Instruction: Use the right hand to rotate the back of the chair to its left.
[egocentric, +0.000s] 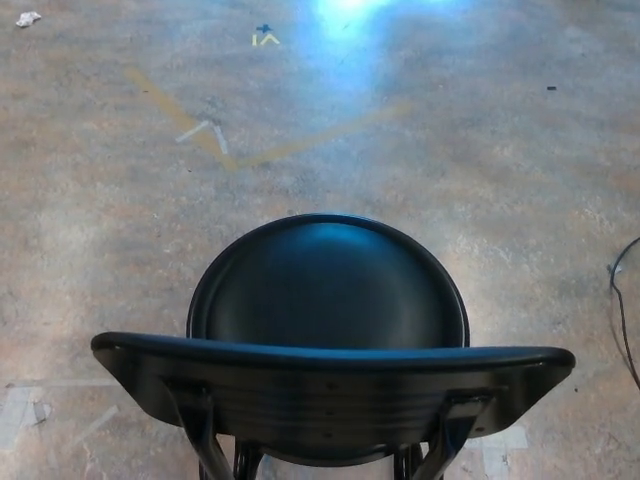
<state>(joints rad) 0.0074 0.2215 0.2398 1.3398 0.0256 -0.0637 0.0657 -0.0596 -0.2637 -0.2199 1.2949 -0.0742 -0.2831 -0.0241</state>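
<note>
Item: black chair (330, 340), standing on the floor (480, 160) directly below the camera, its backrest (330, 375) lying square across the near edge and the round seat (330, 285) pointing away. Progress: rotation appearing not yet begun. Robot hand, left or right: neither showing in view, so how open it is, or whether it is holding anything, cannot be told. Clearance: bare floor opening on both sides; a cable (622, 310) trailing near the right margin, well apart from the backrest's end.

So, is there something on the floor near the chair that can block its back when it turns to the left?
Nothing visible does. The floor left of the chair shows only flat tape marks. The black cable lies apart, on the right. Neither hand is in view.
</note>
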